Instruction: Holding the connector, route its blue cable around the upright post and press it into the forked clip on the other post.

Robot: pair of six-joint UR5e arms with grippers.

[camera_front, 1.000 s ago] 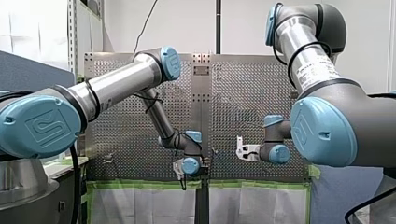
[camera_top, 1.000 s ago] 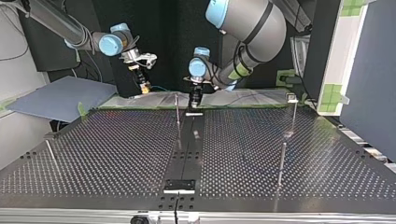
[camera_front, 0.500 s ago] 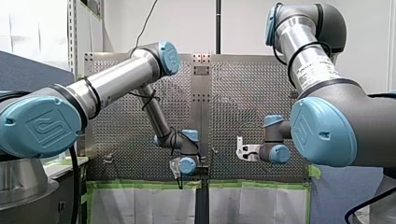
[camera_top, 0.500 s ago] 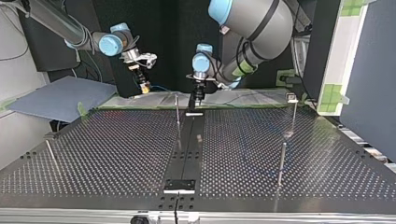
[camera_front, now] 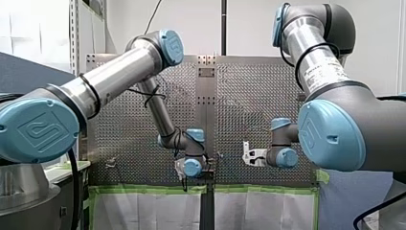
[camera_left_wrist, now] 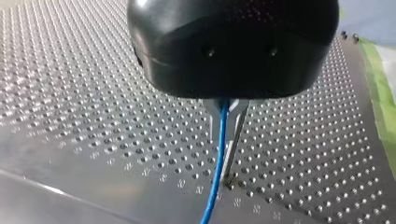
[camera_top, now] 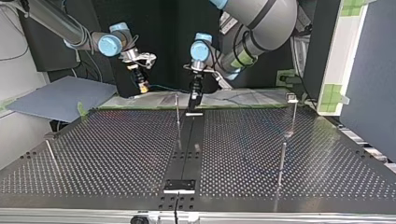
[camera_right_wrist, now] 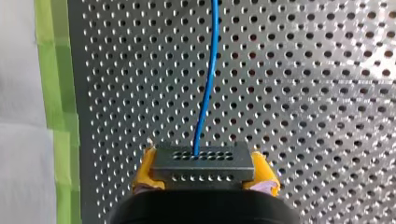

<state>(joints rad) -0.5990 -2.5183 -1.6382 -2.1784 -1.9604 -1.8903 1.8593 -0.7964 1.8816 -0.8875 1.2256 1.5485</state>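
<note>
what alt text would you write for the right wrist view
My right arm's yellow-padded fingers clamp a dark connector with rows of small holes. Its blue cable runs ahead over the perforated table, and green tape lines the table's edge.

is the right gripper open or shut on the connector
Shut: my right gripper clamps the dark grey rectangular connector between its yellow-padded fingers.

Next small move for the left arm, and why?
Probably carry my left end effector past the upright post: it pinches the blue cable, my right end effector holds the connector, and the cable appears not yet round the post.
</note>
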